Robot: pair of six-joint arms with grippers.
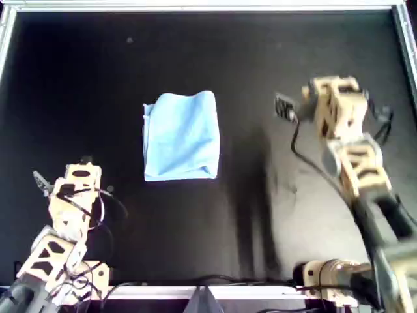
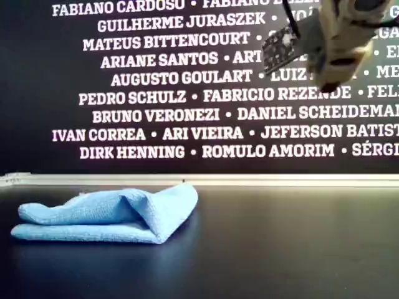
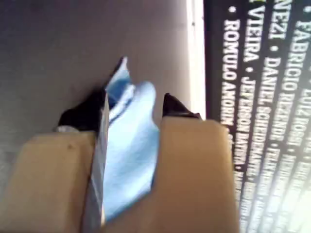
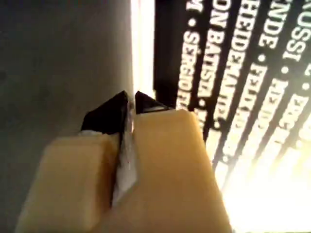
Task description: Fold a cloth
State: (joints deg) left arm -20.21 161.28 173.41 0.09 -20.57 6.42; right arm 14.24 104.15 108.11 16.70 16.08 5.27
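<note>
The light blue cloth [image 1: 181, 135] lies folded into a thick rectangle on the black table, its top layer puffed up. In the exterior view the cloth [image 2: 106, 215] sits at the left with the fold toward the right. My first gripper [image 1: 82, 164] is open and empty, near the table's front left in the overhead view, apart from the cloth. The first wrist view shows the cloth [image 3: 131, 141] ahead between the spread fingers of this gripper [image 3: 133, 104]. My second gripper [image 1: 329, 88] is shut and empty, raised above the table to the cloth's right; it also shows in the exterior view [image 2: 330, 81] and in the second wrist view [image 4: 130, 104].
A black wall with white names [image 2: 206, 93] stands behind the table. A pale metal rail [image 1: 195, 8] runs along the table's far edge and sides. Cables [image 1: 296, 147] hang from the arm at the overhead view's right.
</note>
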